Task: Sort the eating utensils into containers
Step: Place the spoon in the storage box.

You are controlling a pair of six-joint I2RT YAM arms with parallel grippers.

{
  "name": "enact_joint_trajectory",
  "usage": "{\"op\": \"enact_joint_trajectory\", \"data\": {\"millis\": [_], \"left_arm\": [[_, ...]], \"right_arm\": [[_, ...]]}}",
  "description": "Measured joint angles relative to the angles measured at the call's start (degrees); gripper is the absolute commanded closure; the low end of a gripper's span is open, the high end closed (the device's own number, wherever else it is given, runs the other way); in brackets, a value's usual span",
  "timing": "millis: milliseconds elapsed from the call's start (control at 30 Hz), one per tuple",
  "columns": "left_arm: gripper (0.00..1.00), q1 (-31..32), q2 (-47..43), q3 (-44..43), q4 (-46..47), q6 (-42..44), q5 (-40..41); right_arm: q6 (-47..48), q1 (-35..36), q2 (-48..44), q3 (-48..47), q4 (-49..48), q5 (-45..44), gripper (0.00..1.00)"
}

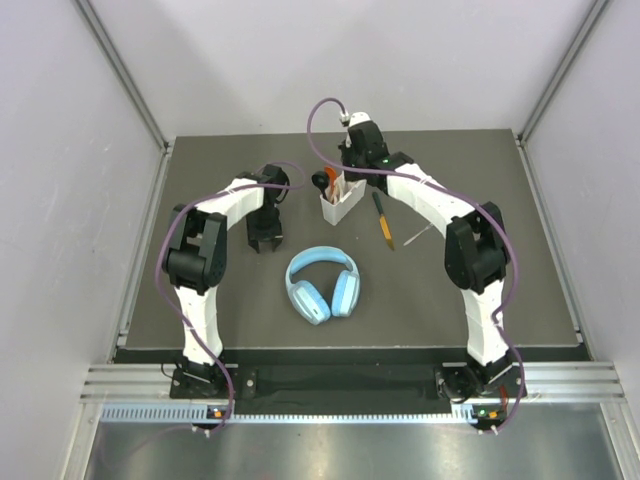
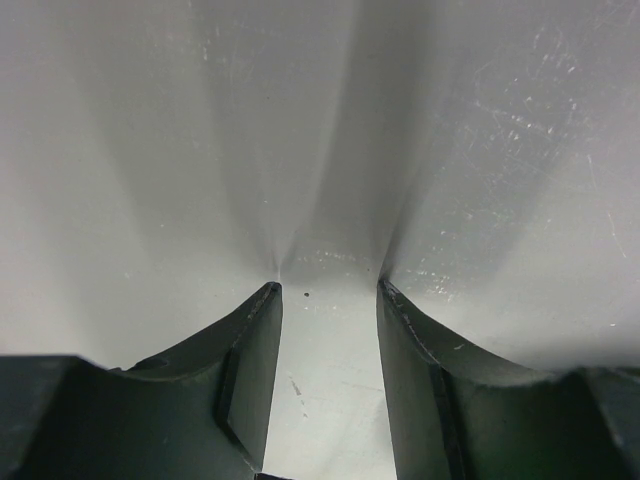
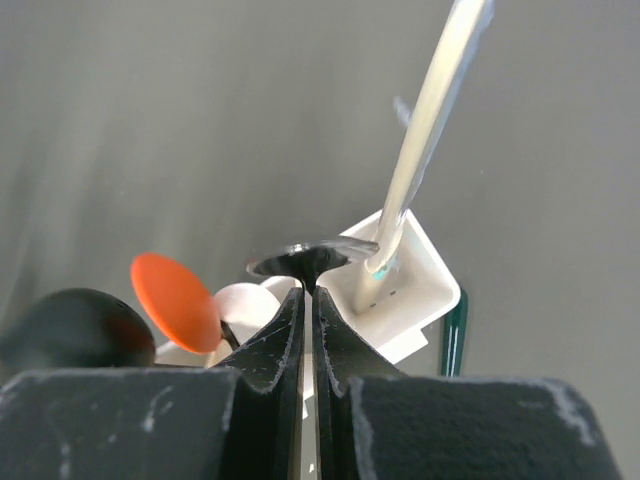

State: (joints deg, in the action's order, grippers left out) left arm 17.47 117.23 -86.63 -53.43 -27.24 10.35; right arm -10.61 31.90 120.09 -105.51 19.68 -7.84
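The white caddy (image 1: 338,207) stands at the table's middle back, with an orange-red spoon (image 3: 175,300), a black scoop spoon (image 3: 75,330) and a white spoon (image 3: 245,300) standing in it. A long white handle (image 3: 425,140) leans in its end compartment (image 3: 425,275). My right gripper (image 3: 308,290) hangs just above the caddy, shut on the neck of a dark spoon (image 3: 312,252) whose bowl shows edge-on. The green-handled knife (image 1: 383,220) lies right of the caddy. My left gripper (image 2: 330,290) stands open over bare table left of the caddy, nothing between its fingers.
Light-blue headphones (image 1: 322,283) lie in the middle of the table, in front of the caddy. A thin pale utensil (image 1: 418,236) lies right of the knife. Grey walls close in the table on three sides.
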Motion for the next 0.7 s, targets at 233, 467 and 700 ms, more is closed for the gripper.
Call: {"op": "enact_joint_trajectory", "data": {"millis": [233, 467, 700], "left_arm": [[0.52, 0.00, 0.04, -0.11, -0.15, -0.02, 0.02], [0.52, 0.00, 0.04, -0.11, -0.13, -0.04, 0.00], [0.52, 0.00, 0.04, -0.09, -0.11, -0.09, 0.00]], "right_arm": [[-0.09, 0.02, 0.00, 2.78, -0.57, 0.83, 0.98], [-0.07, 0.37, 0.00, 2.78, -0.79, 1.84, 0.70], [-0.02, 0.37, 0.00, 2.67, 0.22, 2.40, 0.66]]}}
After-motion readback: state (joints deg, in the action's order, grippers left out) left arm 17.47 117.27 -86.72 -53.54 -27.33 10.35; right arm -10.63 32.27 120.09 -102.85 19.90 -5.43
